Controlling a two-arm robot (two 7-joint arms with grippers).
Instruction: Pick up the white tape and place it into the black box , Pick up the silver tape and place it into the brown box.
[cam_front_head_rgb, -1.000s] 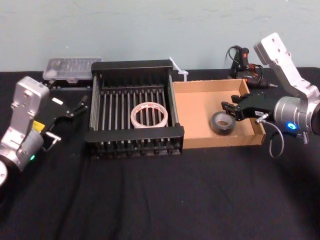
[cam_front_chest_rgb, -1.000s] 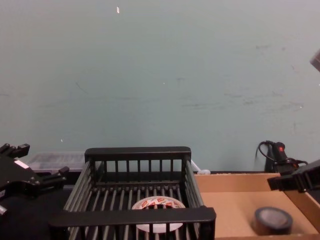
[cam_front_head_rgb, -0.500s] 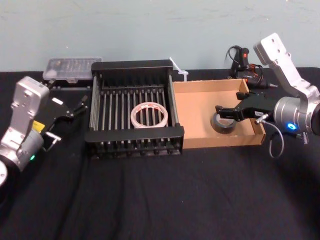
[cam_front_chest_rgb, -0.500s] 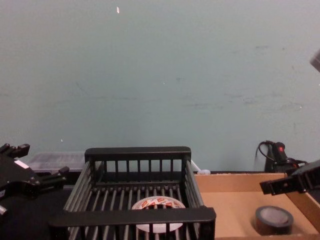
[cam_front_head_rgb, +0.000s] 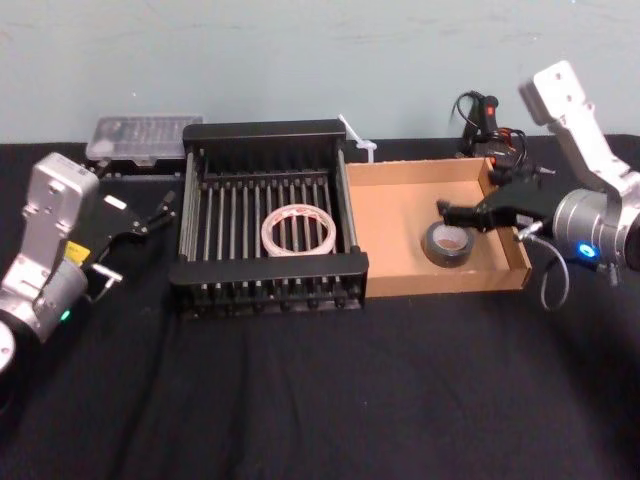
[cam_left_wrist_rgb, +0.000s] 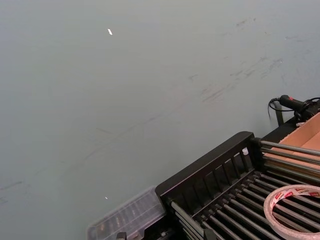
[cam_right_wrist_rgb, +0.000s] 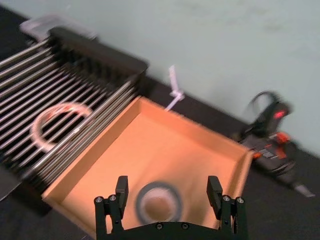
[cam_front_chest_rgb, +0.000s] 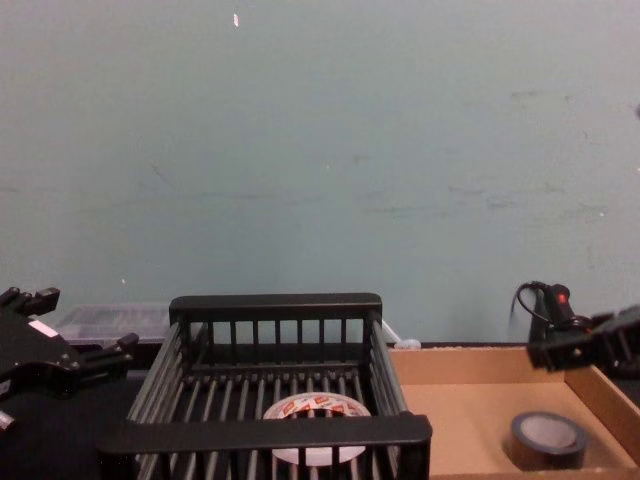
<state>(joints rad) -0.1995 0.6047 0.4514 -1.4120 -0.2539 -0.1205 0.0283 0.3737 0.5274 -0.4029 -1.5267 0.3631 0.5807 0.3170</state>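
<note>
The white tape (cam_front_head_rgb: 298, 230) lies flat on the bars inside the black box (cam_front_head_rgb: 264, 272); the chest view shows the tape's red label (cam_front_chest_rgb: 315, 407) behind the box's front rim (cam_front_chest_rgb: 270, 432). The silver tape (cam_front_head_rgb: 447, 243) rests on the floor of the brown box (cam_front_head_rgb: 395, 215), near its right wall. My right gripper (cam_front_head_rgb: 462, 212) hovers open just above and to the right of it, apart from it. In the right wrist view the fingers (cam_right_wrist_rgb: 121, 191) stand wide, with the silver tape (cam_right_wrist_rgb: 159, 202) below them. My left gripper (cam_front_head_rgb: 152, 213) is parked open left of the black box.
A clear plastic case (cam_front_head_rgb: 143, 134) sits behind the black box at the left. A black tool with red parts and a cable (cam_front_head_rgb: 490, 128) lies behind the brown box. A white strip (cam_front_head_rgb: 357, 140) lies between them. Black cloth stretches in front of both boxes.
My right gripper has opened and let go of the silver tape, but is still at nearly the same place. The silver tape stays in the brown box. The left arm has not moved.
</note>
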